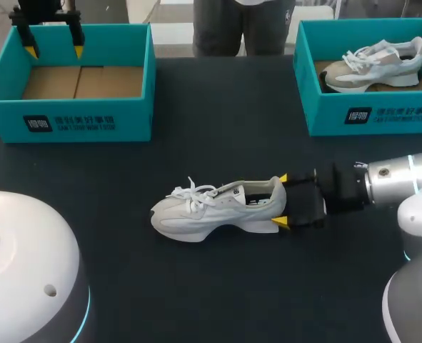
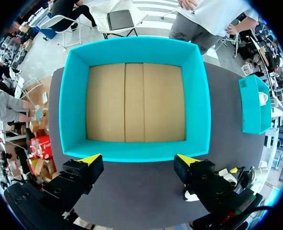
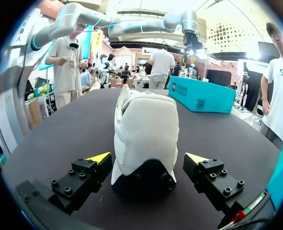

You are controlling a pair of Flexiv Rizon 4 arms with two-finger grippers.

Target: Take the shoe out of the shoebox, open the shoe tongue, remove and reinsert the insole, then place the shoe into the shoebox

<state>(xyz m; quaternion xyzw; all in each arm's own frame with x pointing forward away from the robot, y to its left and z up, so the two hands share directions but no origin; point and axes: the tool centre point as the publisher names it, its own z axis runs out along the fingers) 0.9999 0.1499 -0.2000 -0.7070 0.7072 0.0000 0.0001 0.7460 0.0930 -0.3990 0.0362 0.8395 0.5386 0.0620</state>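
Counter (image 1: pixel 218 286), dark top. White shoe (image 1: pixel 218 209) stands on its sole near the middle, toe toward my left, heel toward my right, laces loose.

Right end effector (image 1: pixel 281 201) is low at the heel, fingers spread to either side. In the right wrist view the shoe (image 3: pixel 146 129) has its heel between the 2 yellow tips of the right end effector (image 3: pixel 148 157), with a gap on each side, so it is open and not gripping.

Left end effector (image 1: pixel 54 51) hangs over the back of the left shoebox (image 1: pixel 68 118), fingers apart, holding nothing. The left wrist view has the left end effector (image 2: pixel 139 158) above the left shoebox (image 2: pixel 74 110), brown cardboard floor showing.

Right shoebox (image 1: pixel 371 114) at the far right holds a second shoe (image 1: pixel 371 66).
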